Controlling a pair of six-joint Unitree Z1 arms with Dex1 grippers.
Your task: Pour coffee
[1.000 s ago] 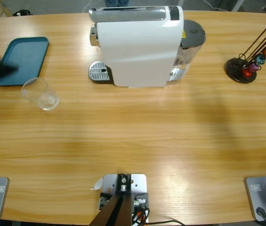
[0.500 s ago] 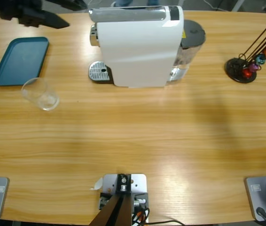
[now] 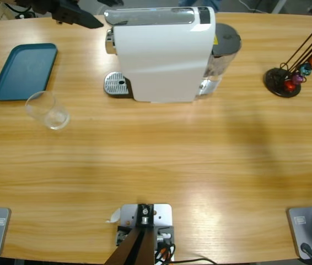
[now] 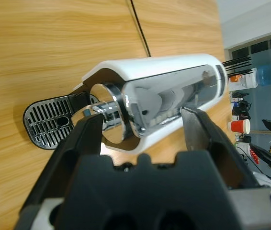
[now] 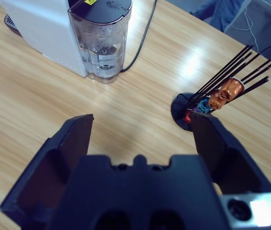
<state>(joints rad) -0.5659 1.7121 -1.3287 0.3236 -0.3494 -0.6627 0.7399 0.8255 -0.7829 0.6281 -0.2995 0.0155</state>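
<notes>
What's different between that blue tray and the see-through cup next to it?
The tray is flat, opaque, teal and rectangular with rounded corners; the glass cup is round, clear and stands taller. The tray covers more of the wooden table than the cup. Both look empty, with no coffee visible, and sit left of the coffee machine.

A second ago the left gripper [image 3: 92,23] lay over the blue tray [image 3: 25,70] at the table's left edge; it has since left the tray, swung to the far edge, and now sits with jaws apart just beside the white coffee machine's [image 3: 161,55] top left corner.
</notes>
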